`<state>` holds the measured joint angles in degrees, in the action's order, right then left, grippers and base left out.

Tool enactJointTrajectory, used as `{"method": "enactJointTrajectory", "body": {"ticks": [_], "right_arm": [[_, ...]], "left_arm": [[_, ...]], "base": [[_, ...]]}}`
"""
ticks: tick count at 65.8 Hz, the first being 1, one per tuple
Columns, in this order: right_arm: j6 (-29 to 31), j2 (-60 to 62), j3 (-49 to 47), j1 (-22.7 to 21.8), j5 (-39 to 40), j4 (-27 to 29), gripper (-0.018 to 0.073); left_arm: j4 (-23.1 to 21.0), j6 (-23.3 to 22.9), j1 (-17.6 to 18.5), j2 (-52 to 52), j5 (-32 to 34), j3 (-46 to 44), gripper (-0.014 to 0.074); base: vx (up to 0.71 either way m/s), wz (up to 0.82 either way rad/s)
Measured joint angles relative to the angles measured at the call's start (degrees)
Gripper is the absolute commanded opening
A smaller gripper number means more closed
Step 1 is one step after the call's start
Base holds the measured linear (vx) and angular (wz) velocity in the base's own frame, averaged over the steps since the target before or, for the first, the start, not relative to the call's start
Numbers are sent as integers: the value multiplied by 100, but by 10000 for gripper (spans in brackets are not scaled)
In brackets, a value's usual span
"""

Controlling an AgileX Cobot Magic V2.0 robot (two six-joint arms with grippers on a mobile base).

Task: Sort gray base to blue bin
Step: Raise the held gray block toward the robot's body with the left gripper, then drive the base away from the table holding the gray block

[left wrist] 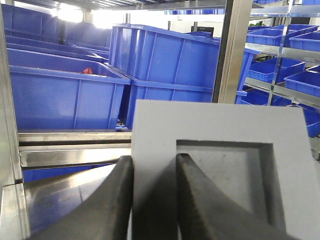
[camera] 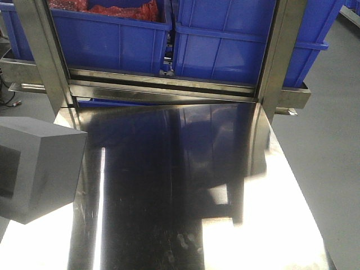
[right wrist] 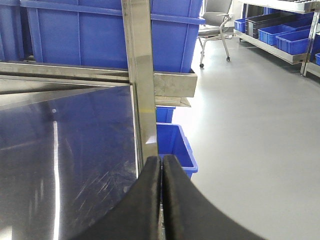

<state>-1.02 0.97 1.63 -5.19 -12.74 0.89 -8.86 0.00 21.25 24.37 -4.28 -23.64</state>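
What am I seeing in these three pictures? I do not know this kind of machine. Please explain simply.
It is a robot with two arms. One picture looks forward over a shiny steel table towards blue bins; the other two come from cameras on the wrists. The left gripper holds the gray base: one finger is in its square hollow, the other outside the rim. In the front view this block shows at the left edge. The right gripper is closed and holds nothing.
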Motion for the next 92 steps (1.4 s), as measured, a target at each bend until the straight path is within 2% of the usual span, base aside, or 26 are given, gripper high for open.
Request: {"method": "enactJointTrajectory", "body": {"ticks": [92], "right_arm": [[0, 0, 0, 0, 0, 0, -5]], "left_arm": [[0, 0, 0, 0, 0, 0, -6]], "base": [[0, 0]]}}
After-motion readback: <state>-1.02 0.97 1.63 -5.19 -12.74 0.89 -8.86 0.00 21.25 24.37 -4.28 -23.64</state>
